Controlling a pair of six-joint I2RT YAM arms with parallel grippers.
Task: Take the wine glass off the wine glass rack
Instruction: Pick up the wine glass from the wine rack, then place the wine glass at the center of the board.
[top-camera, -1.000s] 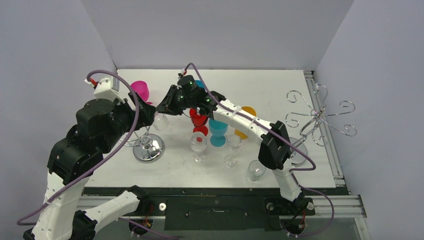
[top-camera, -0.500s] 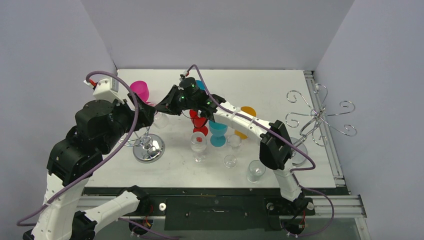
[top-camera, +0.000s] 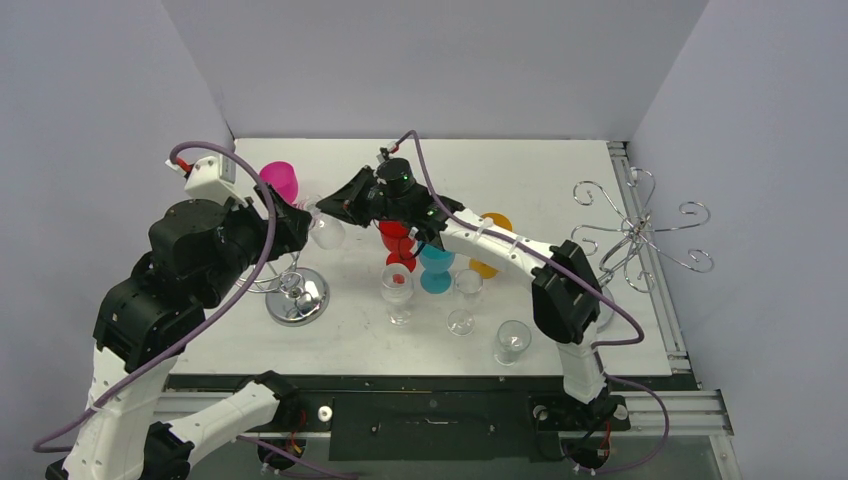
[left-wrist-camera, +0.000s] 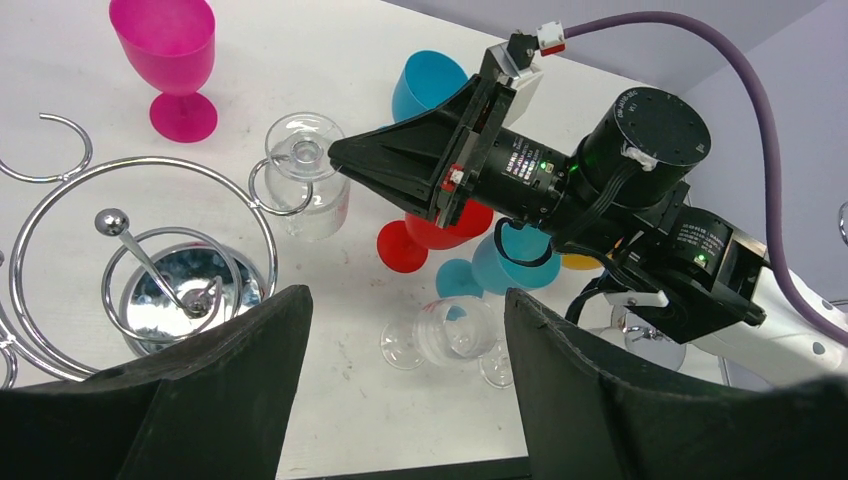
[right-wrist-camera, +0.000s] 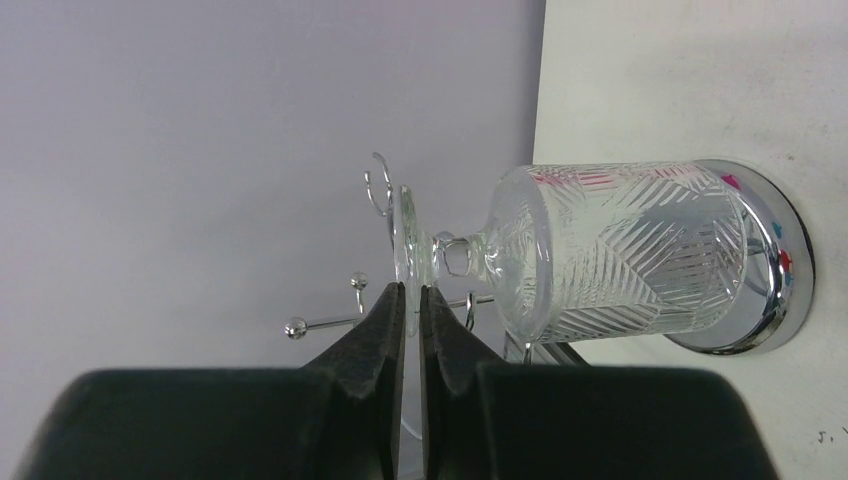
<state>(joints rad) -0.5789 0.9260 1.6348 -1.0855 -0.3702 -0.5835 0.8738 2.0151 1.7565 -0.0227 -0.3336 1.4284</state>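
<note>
Jaws of the right gripper (right-wrist-camera: 408, 290) are closed to a sliver on the edge of the foot of the clear cut-pattern wine glass (right-wrist-camera: 610, 250), and the thin disc of the foot runs on between the two black fingers (right-wrist-camera: 385, 330). The glass hangs upside down, foot uppermost and bowl pointing down toward the chrome base of the wine glass rack (top-camera: 297, 296), which stands at the left of the white table (top-camera: 540, 180). From the left wrist, a small wire loop of the rack crosses the glass just under its foot. Whether the stem sits inside that loop or has come free of it cannot be made out. The right arm reaches across the table from its base to this spot, its gripper nearly level and pointing left. The left gripper (left-wrist-camera: 403, 300) hangs above and just beside the rack with its jaws spread wide and nothing between them. A pink goblet (top-camera: 281, 180) stands behind the rack, close to the hanging glass. A red goblet (top-camera: 396, 238) and a blue goblet (top-camera: 435, 255) stand under the right forearm, with an orange one (top-camera: 495, 222) to their right and several clear glasses (top-camera: 465, 290) nearer the arms. A second wire rack (top-camera: 640, 235) with curled hooks stands at the table's right edge, well apart from both grippers.
</note>
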